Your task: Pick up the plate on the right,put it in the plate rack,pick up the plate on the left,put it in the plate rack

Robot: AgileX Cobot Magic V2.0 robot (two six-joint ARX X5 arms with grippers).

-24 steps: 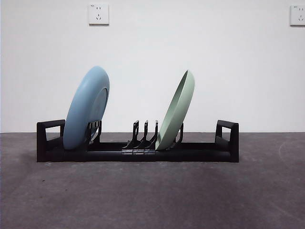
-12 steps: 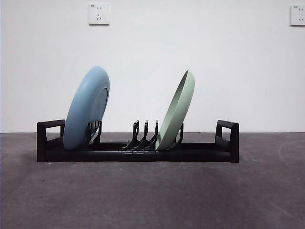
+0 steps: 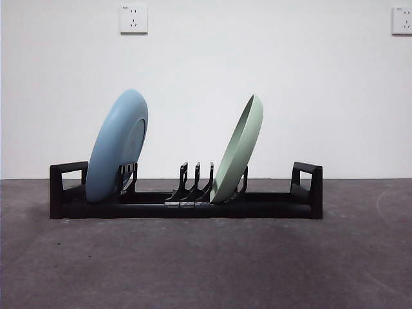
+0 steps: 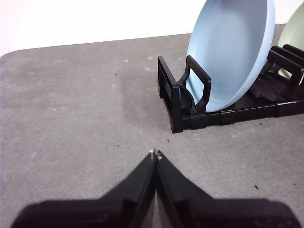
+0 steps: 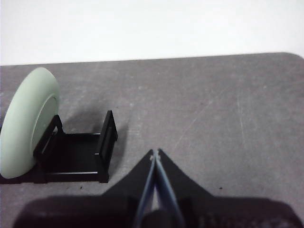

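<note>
The black plate rack [image 3: 187, 205] stands across the middle of the grey table. A light blue plate [image 3: 116, 147] leans upright in its left end, and a pale green plate [image 3: 239, 151] leans upright among the prongs right of centre. In the left wrist view my left gripper [image 4: 155, 153] is shut and empty, hovering over bare table short of the rack's left handle [image 4: 190, 92] and the blue plate [image 4: 232, 50]. My right gripper [image 5: 155, 152] is also shut and empty, off the rack's right end [image 5: 107, 142], with the green plate [image 5: 26, 121] beyond. Neither gripper appears in the front view.
Two wall sockets [image 3: 133, 18] [image 3: 402, 20] sit high on the white wall behind. Three empty prongs [image 3: 196, 180] stand in the middle of the rack. Grey table surface [image 3: 206, 264] extends in front of and beside the rack.
</note>
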